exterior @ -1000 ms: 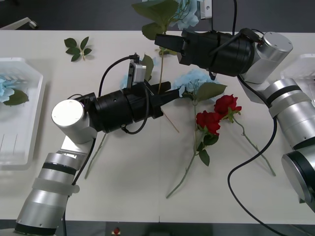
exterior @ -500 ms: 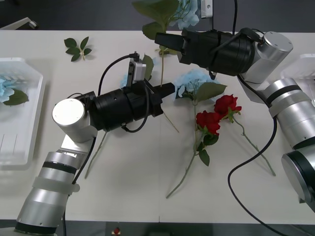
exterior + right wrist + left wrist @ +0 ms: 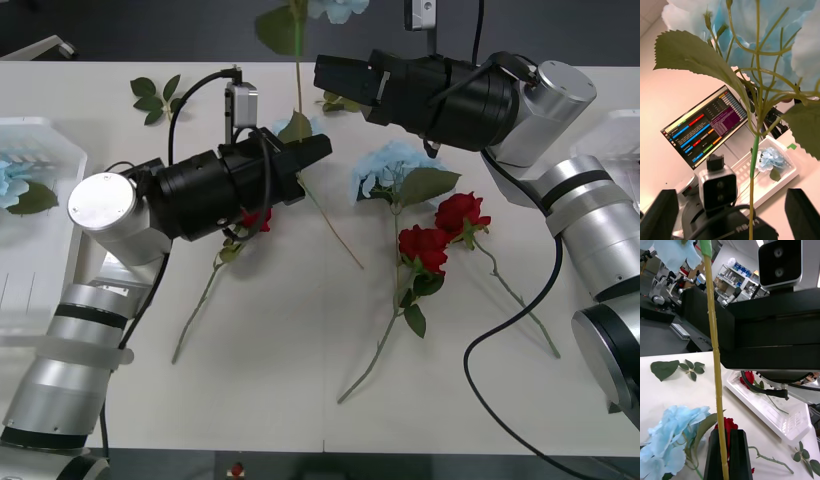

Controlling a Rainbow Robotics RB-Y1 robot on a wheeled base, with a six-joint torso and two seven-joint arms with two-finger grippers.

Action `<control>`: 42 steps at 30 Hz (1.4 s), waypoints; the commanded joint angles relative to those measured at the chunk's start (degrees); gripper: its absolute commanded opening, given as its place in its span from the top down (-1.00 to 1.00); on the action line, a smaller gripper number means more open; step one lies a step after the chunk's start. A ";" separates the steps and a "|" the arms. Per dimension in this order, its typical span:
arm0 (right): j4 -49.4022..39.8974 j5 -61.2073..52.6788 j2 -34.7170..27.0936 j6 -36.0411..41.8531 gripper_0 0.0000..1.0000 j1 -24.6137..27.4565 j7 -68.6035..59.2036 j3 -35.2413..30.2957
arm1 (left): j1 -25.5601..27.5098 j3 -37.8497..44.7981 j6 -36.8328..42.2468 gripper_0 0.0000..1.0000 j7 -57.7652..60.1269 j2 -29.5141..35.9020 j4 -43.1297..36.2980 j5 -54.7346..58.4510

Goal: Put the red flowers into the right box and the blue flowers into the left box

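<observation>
One blue flower [image 3: 338, 8] was up off the table, its stem pinched in the left gripper [image 3: 322, 148] near mid-table. In the left wrist view we saw the black fingers [image 3: 713, 453] closed tight on the yellowish stem, low down, so the head and big leaf stood high and clear of the clutter below. The right gripper [image 3: 322, 75] sat just beside it, fingers spread wide and holding nothing; we judged it had no grip on this flower. Next call, as we read it: swing left to the ribbed left box [image 3: 45, 250], where one blue head [image 3: 12, 180] already lay. A second loose blue flower [image 3: 390, 168] lay on the table right of the left gripper, with two red roses [image 3: 440, 230] just beyond it and a third rose [image 3: 256, 218] partly hidden under the left arm. The right box [image 3: 622, 130] showed at the right table edge; the left wrist view showed a rose inside it. Risk we flagged: the long stem pivoting in a thin pinch during the swing.
</observation>
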 commanded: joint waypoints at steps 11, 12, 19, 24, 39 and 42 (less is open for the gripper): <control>-2.21 0.00 -17.52 -2.46 -1.00 -10.76 -1.22 16.66 | -1.84 10.46 14.08 1.00 18.10 22.49 -0.79 7.00; -2.21 0.44 -18.40 -2.89 -1.00 -11.29 -2.10 17.62 | -1.84 11.26 15.04 1.00 19.07 23.19 -0.79 6.47; -2.82 18.28 -26.66 -3.51 -1.00 -17.27 -19.42 26.41 | -1.57 24.79 27.52 1.00 30.94 30.75 -0.79 -5.13; -7.22 35.68 -29.13 2.64 -1.00 -18.06 -34.88 27.82 | -1.48 33.93 33.85 1.00 34.01 34.44 -0.79 -13.83; -30.77 59.32 -39.06 10.46 -1.00 -10.50 -57.91 32.92 | 5.81 39.82 30.69 1.00 32.78 41.91 -1.59 -28.86; -37.72 63.45 -41.52 3.96 -1.00 -4.17 -58.44 32.92 | 9.33 41.75 29.28 1.00 32.25 42.00 -3.96 -29.83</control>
